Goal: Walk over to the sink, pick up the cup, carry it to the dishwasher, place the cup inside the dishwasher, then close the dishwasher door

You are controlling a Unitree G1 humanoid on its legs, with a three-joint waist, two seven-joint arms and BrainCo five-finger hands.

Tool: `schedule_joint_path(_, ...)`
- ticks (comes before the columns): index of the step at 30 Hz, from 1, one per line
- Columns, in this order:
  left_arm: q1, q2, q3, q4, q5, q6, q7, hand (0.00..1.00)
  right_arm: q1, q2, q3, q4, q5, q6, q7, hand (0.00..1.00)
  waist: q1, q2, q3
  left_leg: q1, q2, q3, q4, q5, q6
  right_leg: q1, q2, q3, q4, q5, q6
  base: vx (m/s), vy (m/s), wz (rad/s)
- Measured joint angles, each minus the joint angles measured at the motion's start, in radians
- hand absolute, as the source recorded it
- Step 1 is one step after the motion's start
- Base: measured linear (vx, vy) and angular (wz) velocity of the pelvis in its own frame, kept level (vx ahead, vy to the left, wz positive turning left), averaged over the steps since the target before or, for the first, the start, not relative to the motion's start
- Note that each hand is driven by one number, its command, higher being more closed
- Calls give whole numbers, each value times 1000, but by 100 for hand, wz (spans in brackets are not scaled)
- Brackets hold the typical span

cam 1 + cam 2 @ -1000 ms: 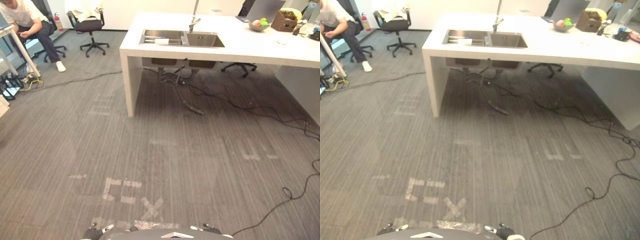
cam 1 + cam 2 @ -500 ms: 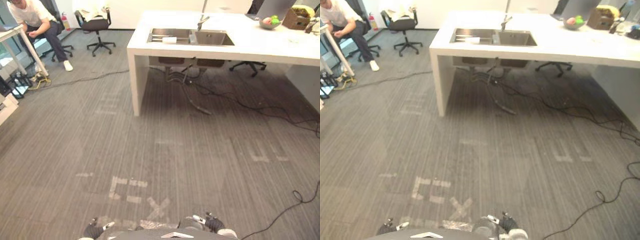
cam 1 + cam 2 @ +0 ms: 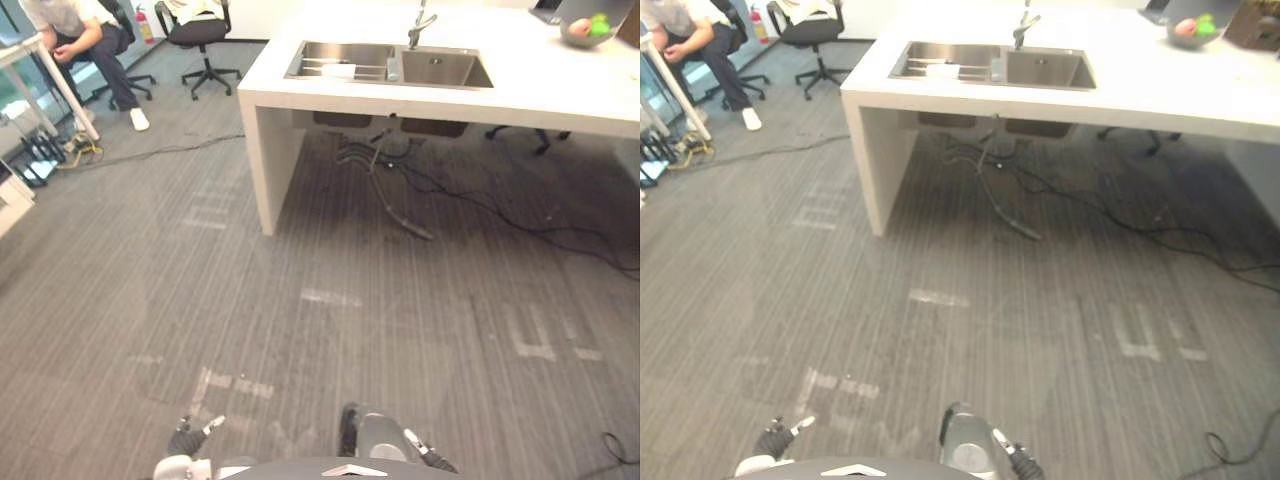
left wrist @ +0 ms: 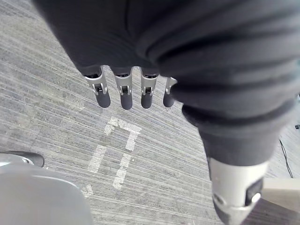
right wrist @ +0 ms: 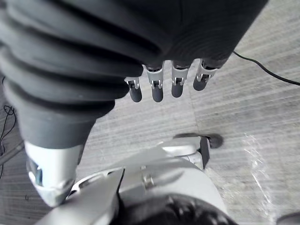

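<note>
Step in hand looks like the walk-up, nothing grabbed yet. The white counter [image 3: 560, 85] sits at 12 o'clock across a stretch of grey carpet [image 3: 120, 290], and the sink [image 3: 455, 70] is sunk into its near end with the tap [image 3: 420, 20] behind it. In the left basin there's a small pale thing lying flat, which I take to be the cup [image 3: 338, 71]. It's too small to make out a handle or which way it faces.

Both arms hang at the robot's sides, which makes sense for walking: there's nothing to carry and it helps balance. The left hand [image 4: 124, 91] has its fingers straight down in a loose row over the carpet with nothing between them. The right hand [image 5: 156, 89] is the same, relaxed and empty.

Worth watching: cables [image 3: 400, 200] trail out from under the counter at 12 to 1 o'clock, right where the feet would end up. A fruit bowl [image 3: 585, 30] sits at 2 o'clock, and a person [image 3: 75, 25] is seated at 10 o'clock, well clear of the path.
</note>
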Motion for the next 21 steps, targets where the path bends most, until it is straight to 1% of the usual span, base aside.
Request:
schedule_joint_path(1,5,-8,24,-2,31,0,1,0,-10,-4,-14,3,-4,15,9,0,-8,8,-5,-40,1,-31,185,15,-5,20,29,-12,20,-44,-15,524,-276,-1)
schedule_joint_path(2,10,-16,35,-7,55,0,5,0,-9,-6,-18,3,-8,21,12,0,-8,18,-12,-70,1,-41,309,73,1,44,56,-22,17,-68,-26,521,-267,2)
schedule_joint_path(3,14,-17,48,-15,83,2,9,0,-10,-6,-17,5,-8,28,12,0,-10,27,-22,-102,16,-44,407,145,11,76,79,-36,4,-90,-35,499,-244,4)
schedule_joint_path(4,15,-14,51,-20,109,2,11,0,-12,-6,-12,10,-8,37,12,0,-10,13,-23,-162,51,-45,530,289,2,128,111,-40,-35,-101,-44,469,-230,3)
schedule_joint_path(5,16,-15,58,-26,112,2,11,0,-16,-11,0,11,-8,37,11,0,-5,16,-25,-224,82,-25,663,292,19,175,136,-40,-82,-97,-45,562,-243,-6)
schedule_joint_path(6,19,-13,65,-47,114,4,12,0,-19,-13,22,22,-8,39,11,0,0,7,-26,-311,90,5,804,238,41,260,159,-34,-169,-85,-54,579,-177,-10)
schedule_joint_path(7,24,-11,64,-55,119,5,12,0,-22,-13,27,31,-7,40,11,0,3,-1,-25,-342,80,21,816,216,42,300,162,-30,-210,-74,-60,488,-113,-10)
schedule_joint_path(8,26,-9,63,-63,128,4,14,0,-28,-13,33,44,-2,46,11,0,9,-9,-25,-382,64,42,795,184,45,351,165,-30,-269,-52,-69,484,-84,-20)
schedule_joint_path(9,26,-9,59,-77,131,3,22,0,-41,-18,49,46,9,61,11,0,21,-16,-22,-430,39,95,724,132,61,409,166,-8,-328,-32,-62,383,-50,-32)
schedule_joint_path(10,27,-11,58,-86,132,4,26,0,-52,-20,52,47,13,65,11,0,30,-18,-21,-450,26,126,667,106,70,434,164,6,-356,-27,-56,472,-20,-60)
schedule_joint_path(11,23,-9,49,-99,145,3,44,0,-78,-18,52,46,13,67,11,0,45,-24,-16,-471,-8,177,511,85,88,474,148,33,-387,-23,-47,465,44,-67)
schedule_joint_path(12,18,-6,22,-102,150,3,72,0,-96,-15,52,42,13,72,11,0,50,-27,-14,-478,-60,202,289,108,97,501,129,53,-401,-25,-33,444,69,-65)
schedule_joint_path(13,19,-6,14,-111,149,3,87,0,-103,-14,52,40,13,72,12,0,51,-27,-14,-477,-82,199,160,150,96,510,123,64,-407,-30,-26,409,113,-71)
schedule_joint_path(14,23,-7,0,-140,148,2,109,0,-122,-5,56,35,19,69,12,0,63,-23,-16,-472,-102,171,-79,247,90,532,118,96,-430,-58,-8,318,119,-68)
schedule_joint_path(15,21,-8,-11,-143,148,-3,121,0,-130,-1,65,34,32,63,11,0,72,-20,-12,-477,-102,160,-124,326,93,550,117,113,-441,-72,4,492,216,-79)
schedule_joint_path(16,29,-1,-26,-151,148,-7,132,0,-138,15,87,35,37,61,11,0,77,-11,-22,-462,-120,158,-145,434,115,572,108,139,-450,-96,14,421,195,-42)
schedule_joint_path(17,22,20,-42,-175,149,-17,144,0,-140,45,103,36,36,60,12,0,69,-56,-26,-474,-155,165,-114,413,152,574,76,147,-444,-122,14,524,210,-19)
schedule_joint_path(18,15,30,-59,-184,152,-27,152,0,-136,55,102,36,36,60,11,0,66,-68,-30,-487,-167,168,-87,392,163,567,63,150,-432,-127,15,450,175,19)
schedule_joint_path(19,-6,36,-98,-218,161,-31,163,0,-134,57,100,34,36,63,9,0,66,-66,-30,-519,-181,161,-37,352,193,534,44,154,-375,-127,17,525,226,35)
schedule_joint_path(20,-14,35,-163,-286,173,-32,177,0,-133,56,99,33,35,71,9,0,71,-70,-30,-520,-201,164,-19,319,203,496,25,156,-274,-142,41,413,209,39)
schedule_joint_path(21,-16,33,-197,-327,183,-33,178,0,-131,56,97,29,34,78,9,0,72,-74,-31,-515,-216,163,-11,300,211,476,12,156,-205,-150,59,412,204,34)
